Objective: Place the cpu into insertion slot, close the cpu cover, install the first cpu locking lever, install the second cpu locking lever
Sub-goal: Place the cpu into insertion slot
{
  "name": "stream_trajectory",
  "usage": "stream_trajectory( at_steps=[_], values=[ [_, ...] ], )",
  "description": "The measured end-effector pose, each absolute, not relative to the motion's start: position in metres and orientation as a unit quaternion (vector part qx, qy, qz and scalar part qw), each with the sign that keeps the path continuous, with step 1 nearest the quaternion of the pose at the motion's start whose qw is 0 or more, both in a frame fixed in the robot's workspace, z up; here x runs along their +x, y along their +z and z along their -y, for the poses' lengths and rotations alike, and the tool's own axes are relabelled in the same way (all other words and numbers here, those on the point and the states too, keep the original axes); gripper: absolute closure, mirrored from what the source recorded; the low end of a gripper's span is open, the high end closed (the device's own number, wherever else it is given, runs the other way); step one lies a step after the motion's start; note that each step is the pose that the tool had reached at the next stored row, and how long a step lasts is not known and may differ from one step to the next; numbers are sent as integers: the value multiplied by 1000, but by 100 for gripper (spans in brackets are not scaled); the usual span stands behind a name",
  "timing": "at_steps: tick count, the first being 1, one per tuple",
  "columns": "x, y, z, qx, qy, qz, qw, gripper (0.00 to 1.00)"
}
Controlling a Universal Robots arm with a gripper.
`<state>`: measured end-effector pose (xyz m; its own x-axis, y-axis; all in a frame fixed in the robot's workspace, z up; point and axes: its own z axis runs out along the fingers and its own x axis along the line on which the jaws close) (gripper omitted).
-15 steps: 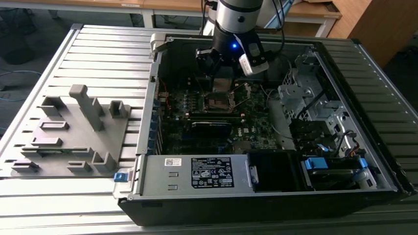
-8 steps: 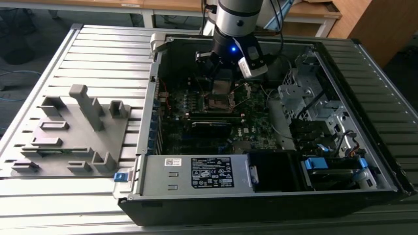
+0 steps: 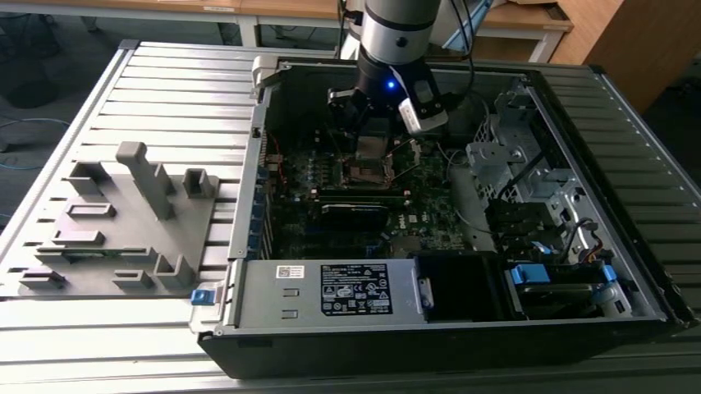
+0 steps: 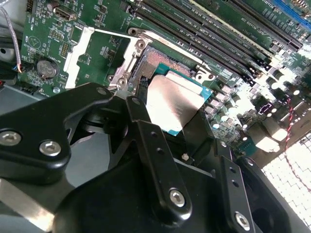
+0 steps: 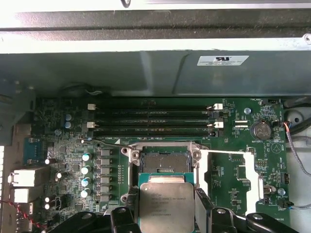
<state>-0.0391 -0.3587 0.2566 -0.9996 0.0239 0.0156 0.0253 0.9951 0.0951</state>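
My gripper [image 3: 373, 149] hangs over the motherboard inside the open computer case and is shut on the cpu [image 5: 166, 206], a flat square chip with a dull grey metal face. In both wrist views the black fingers [image 5: 124, 217] clamp two opposite edges of the cpu [image 4: 171, 104]. The chip sits tilted, just above and beside the open insertion slot [image 5: 163, 162], whose contact field [image 4: 154, 63] is uncovered. The cpu cover [image 5: 255, 172], a thin silvery frame, lies flipped back beside the socket [image 3: 368, 172], with green board showing through its cut-out [image 4: 92, 51]. A thin wire lever [image 5: 104, 142] runs along the socket's edge.
Several long memory slots [image 5: 155, 119] run past the socket, with the case wall [image 5: 160, 68] behind them. The drive cage [image 3: 526, 164] and power supply [image 3: 328, 291] crowd the case's other sides. A grey fixture plate [image 3: 121, 222] lies on the exterior view's left.
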Motion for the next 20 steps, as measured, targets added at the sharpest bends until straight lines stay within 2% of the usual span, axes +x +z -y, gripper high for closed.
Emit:
stream_trajectory(
  at_steps=[20],
  values=[
    [-39, 255, 359, -55, -48, 997, 5, 46]
  ],
)
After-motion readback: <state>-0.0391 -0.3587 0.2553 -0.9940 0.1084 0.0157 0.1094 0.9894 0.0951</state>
